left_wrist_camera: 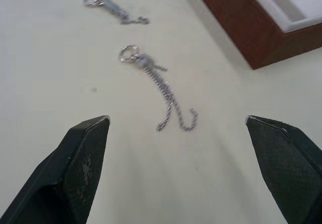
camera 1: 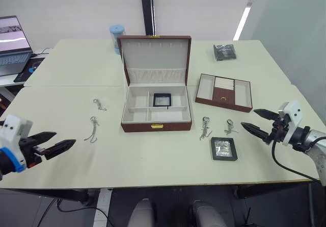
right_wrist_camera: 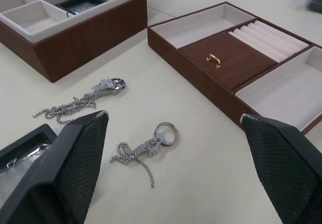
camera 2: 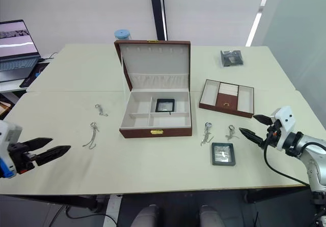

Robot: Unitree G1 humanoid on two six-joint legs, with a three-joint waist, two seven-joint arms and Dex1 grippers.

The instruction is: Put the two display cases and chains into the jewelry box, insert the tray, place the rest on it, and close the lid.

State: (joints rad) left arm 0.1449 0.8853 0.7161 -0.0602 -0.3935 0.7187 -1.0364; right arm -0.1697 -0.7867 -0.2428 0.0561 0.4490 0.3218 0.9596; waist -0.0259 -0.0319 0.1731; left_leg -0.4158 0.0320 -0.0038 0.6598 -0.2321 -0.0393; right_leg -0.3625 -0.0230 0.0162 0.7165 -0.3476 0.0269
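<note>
Jewelry box [camera 1: 156, 116] sits mid-table with its lid [camera 1: 155, 59] standing open, and one display case [camera 1: 162, 100] is already lying in a back compartment, hard to make out what's inside it. Second display case [camera 1: 223, 148] is flat on the table [camera 1: 153, 160] near the right hand [camera 1: 259, 121], partly cut off at the edge of the right wrist view. Tray [camera 1: 224, 92] rests on the table to the right of the box, apart from it. Two ring-and-chain pieces [camera 1: 205, 127] [camera 1: 229, 127] lie between the box front and that loose case; two more [camera 1: 93, 129] [camera 1: 99, 104] lie left of the box. Dark shiny packet [camera 1: 224, 52] is way back on the right, contents unreadable. Blue-capped container [camera 1: 116, 36] is half hidden behind the lid, and a laptop [camera 1: 12, 44] is cut off at far left. Cream table, pale wall behind, plenty of bare surface along the front edge. Left hand [camera 1: 61, 141] and right hand both hover with fingers spread wide, holding nothing
</note>
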